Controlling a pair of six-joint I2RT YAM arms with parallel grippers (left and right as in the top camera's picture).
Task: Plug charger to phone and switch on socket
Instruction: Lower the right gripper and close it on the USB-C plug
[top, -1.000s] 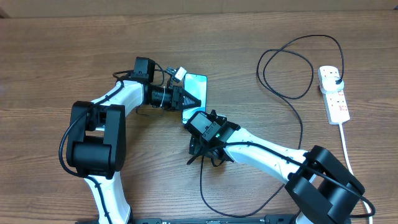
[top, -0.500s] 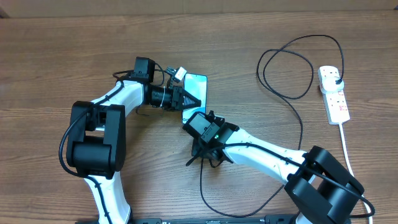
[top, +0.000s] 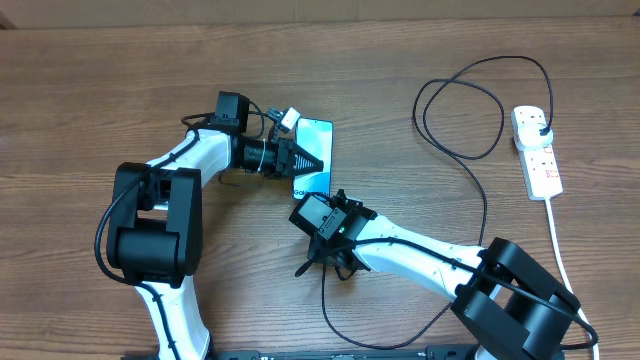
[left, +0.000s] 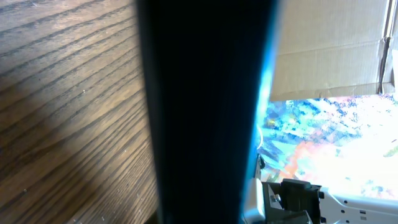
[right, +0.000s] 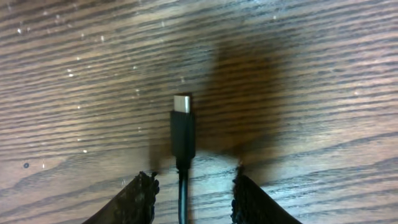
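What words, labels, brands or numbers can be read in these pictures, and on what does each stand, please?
"Gal…": dark lettering at the near end of the phone; only the first letters are sure, the rest is too small to read.
Red marks beside the switches of the power strip: too small to read.
Charger connector: no marking on it.
Left wrist view: the screen is a blur, nothing to read.

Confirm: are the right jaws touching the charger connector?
Apart. The right wrist view shows bare wood on both sides between the charger connector and the jaws of the right gripper.
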